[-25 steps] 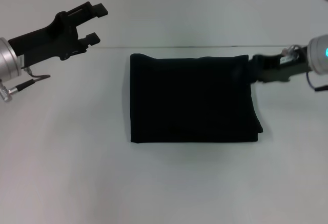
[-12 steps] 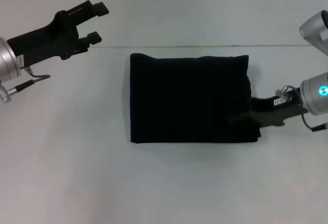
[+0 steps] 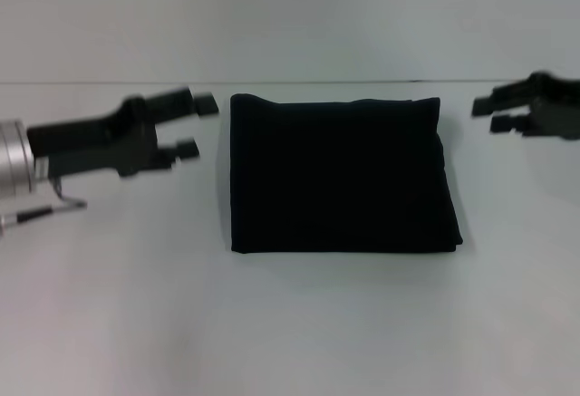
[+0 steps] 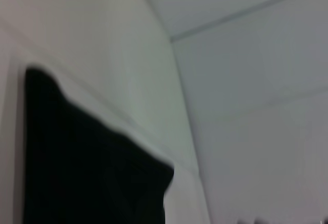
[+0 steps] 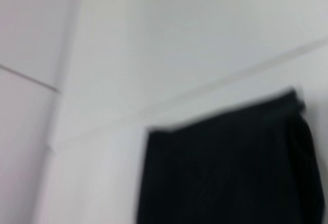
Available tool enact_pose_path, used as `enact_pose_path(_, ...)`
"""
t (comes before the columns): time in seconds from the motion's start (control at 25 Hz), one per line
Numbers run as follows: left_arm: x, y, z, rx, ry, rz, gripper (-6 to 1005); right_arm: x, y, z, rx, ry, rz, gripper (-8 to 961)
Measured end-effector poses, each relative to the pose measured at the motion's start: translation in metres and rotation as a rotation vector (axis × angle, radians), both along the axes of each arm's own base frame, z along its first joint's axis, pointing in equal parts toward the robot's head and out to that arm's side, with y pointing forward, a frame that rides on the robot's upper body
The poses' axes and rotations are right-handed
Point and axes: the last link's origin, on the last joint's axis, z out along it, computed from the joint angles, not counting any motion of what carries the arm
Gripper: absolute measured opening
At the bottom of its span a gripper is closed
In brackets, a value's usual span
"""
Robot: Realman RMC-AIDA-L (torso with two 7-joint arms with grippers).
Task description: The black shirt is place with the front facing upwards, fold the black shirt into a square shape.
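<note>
With the black shirt [image 3: 340,177] lying folded near-square at table centre, I'd keep my spread left gripper [image 3: 192,127] at nine o'clock and spread right gripper [image 3: 487,114] at two o'clock clear.

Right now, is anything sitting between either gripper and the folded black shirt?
Nothing visible. The left gripper hangs open beside the black shirt, the right gripper open off its other side; only bare white table lies between.
</note>
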Motion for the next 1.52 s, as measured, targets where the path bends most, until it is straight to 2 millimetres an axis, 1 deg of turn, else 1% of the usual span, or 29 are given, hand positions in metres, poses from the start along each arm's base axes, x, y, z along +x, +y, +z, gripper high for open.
enact_pose_path(0.04, -0.001, -0.007, -0.004, -0.051, 0.005, -0.006, 818, 0.002, 0.002, 0.011, 0.027, 0.037, 0.002, 468)
enact_pose_path(0.08, -0.002, -0.011, -0.008, -0.088, 0.008, -0.005, 818, 0.004, 0.004, 0.028, 0.055, 0.092, 0.0, 468)
enact_pose_path(0.12, -0.003, -0.017, -0.014, -0.132, 0.012, -0.004, 818, 0.003, 0.006, 0.034, 0.066, 0.108, 0.003, 468)
enact_pose_path(0.16, -0.004, -0.02, -0.018, -0.158, 0.018, -0.001, 817, 0.003, 0.006, 0.034, 0.066, 0.108, 0.003, 468)
enact_pose_path(0.24, -0.006, -0.024, -0.029, -0.186, 0.048, 0.005, 816, -0.003, 0.008, 0.047, 0.084, 0.121, 0.025, 469)
enact_pose_path(0.4, -0.017, -0.022, -0.052, -0.181, 0.146, 0.041, 814, -0.017, 0.008, 0.06, 0.086, 0.115, 0.066, 469)
enact_pose_path(0.52, -0.02, -0.019, -0.064, -0.19, 0.157, 0.097, 802, -0.022, 0.008, 0.059, 0.073, 0.121, 0.076, 469)
enact_pose_path(0.72, -0.026, -0.01, -0.068, -0.139, 0.166, 0.175, 734, -0.022, 0.007, 0.054, 0.059, 0.134, 0.07, 469)
enact_pose_path(0.84, -0.026, -0.006, -0.071, -0.121, 0.195, 0.167, 688, -0.021, 0.007, 0.053, 0.059, 0.136, 0.066, 468)
enact_pose_path(1.04, -0.022, 0.001, -0.08, -0.107, 0.28, 0.112, 570, -0.021, 0.007, 0.054, 0.062, 0.137, 0.065, 468)
enact_pose_path(1.2, -0.021, 0.004, -0.087, -0.095, 0.335, 0.084, 576, -0.02, 0.008, 0.055, 0.066, 0.137, 0.063, 468)
enact_pose_path(1.52, -0.021, 0.005, -0.09, -0.085, 0.362, 0.074, 556, -0.017, 0.007, 0.057, 0.078, 0.149, 0.056, 468)
